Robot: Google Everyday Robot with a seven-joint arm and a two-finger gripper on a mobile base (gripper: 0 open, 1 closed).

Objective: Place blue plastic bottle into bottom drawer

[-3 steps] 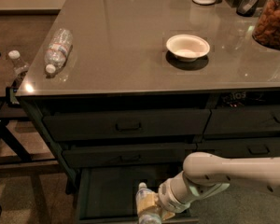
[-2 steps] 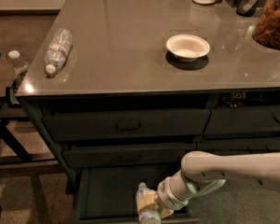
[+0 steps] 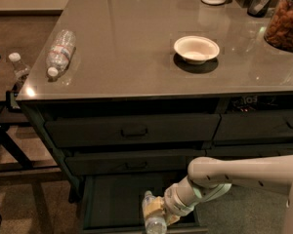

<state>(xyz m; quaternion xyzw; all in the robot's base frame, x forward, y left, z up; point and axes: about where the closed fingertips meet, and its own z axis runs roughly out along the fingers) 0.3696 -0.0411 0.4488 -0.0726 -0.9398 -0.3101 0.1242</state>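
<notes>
The bottom drawer [image 3: 113, 202] of the left column is pulled open and shows a dark flat floor. My gripper [image 3: 157, 211] reaches into it from the right on a white arm [image 3: 234, 174]. It is shut on the blue plastic bottle [image 3: 155, 224], a small pale bottle. The bottle is held low over the right part of the drawer, near its front edge. I cannot tell whether the bottle touches the drawer floor.
A clear crinkled water bottle [image 3: 59, 51] lies on the counter's left side and a white bowl [image 3: 196, 48] sits mid-counter. A snack jar [image 3: 285, 18] stands at back right. Two shut handled drawers [image 3: 132, 129] are above. A small bottle [image 3: 18, 65] stands off the counter at left.
The arm has shifted slightly to the left. The gripper and bottle stay at nearly the same place in the open drawer.
</notes>
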